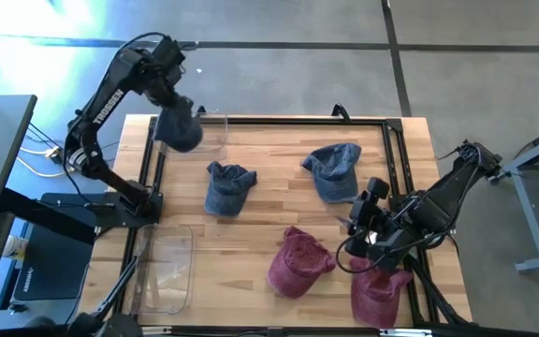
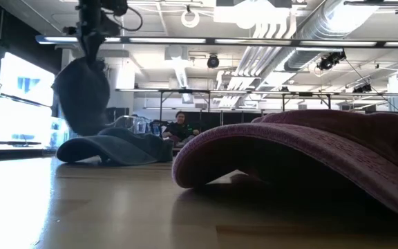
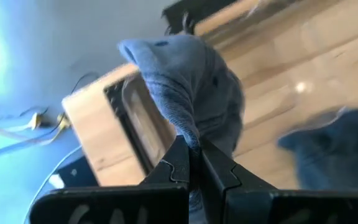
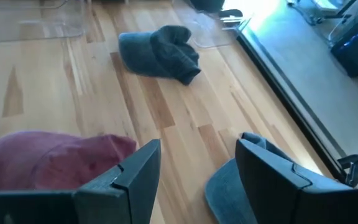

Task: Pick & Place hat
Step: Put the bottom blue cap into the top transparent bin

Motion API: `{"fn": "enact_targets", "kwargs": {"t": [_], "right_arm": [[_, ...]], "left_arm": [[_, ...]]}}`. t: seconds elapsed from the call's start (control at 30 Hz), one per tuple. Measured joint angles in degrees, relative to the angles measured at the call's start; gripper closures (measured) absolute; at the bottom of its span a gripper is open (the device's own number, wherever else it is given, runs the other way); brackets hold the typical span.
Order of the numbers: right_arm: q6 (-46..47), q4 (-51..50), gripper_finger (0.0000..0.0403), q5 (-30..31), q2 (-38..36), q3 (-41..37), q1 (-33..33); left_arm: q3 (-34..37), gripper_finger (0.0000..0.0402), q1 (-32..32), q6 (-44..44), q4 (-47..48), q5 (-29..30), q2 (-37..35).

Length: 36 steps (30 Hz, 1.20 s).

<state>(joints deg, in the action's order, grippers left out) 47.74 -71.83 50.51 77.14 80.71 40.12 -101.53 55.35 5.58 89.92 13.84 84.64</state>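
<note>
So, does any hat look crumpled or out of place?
The blue hat mid-table lies folded on itself, not flat. Another blue hat hangs bunched from the shut left end effector above the table's far-left corner.

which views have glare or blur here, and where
High view: bright glare on the floor at the upper left. Low view: the maroon hat close to the lens is soft, and the window behind the hanging blue hat is blown out. Left wrist view: the table behind the left gripper is blurred.
</note>
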Motion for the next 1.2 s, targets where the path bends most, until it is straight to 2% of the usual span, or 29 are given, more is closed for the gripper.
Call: {"fn": "enact_targets", "kwargs": {"t": [0.27,0.4,0.77,0.93,1.07,1.2], "right_arm": [[-0.2,0.0,0.0199,2.6,0.0,0.0,0.0],[-0.2,0.0,0.0199,1.7,0.0,0.0,-0.9],[0.0,0.2,0.0199,-1.5,0.0,0.0,-2.8],[0.1,1.5,0.0199,-1.6,0.0,0.0,-2.8],[0.0,2.5,0.0199,-1.5,0.0,0.0,-2.8],[-0.2,2.7,0.0199,-0.9,0.0,0.0,-2.8]], "left_arm": [[12.8,0.0401,-0.2,-0.4,-8.6,4.2,-4.0],[16.8,0.0401,-0.2,3.1,-11.6,4.7,-4.6],[17.0,0.0401,-0.2,9.3,-14.4,8.2,-4.7],[17.0,0.0401,-0.2,13.6,-14.8,11.1,-4.7],[17.0,0.0401,-0.2,20.7,-14.1,12.3,-4.7],[17.0,0.0401,-0.2,20.8,-13.9,12.3,-4.7]]}}
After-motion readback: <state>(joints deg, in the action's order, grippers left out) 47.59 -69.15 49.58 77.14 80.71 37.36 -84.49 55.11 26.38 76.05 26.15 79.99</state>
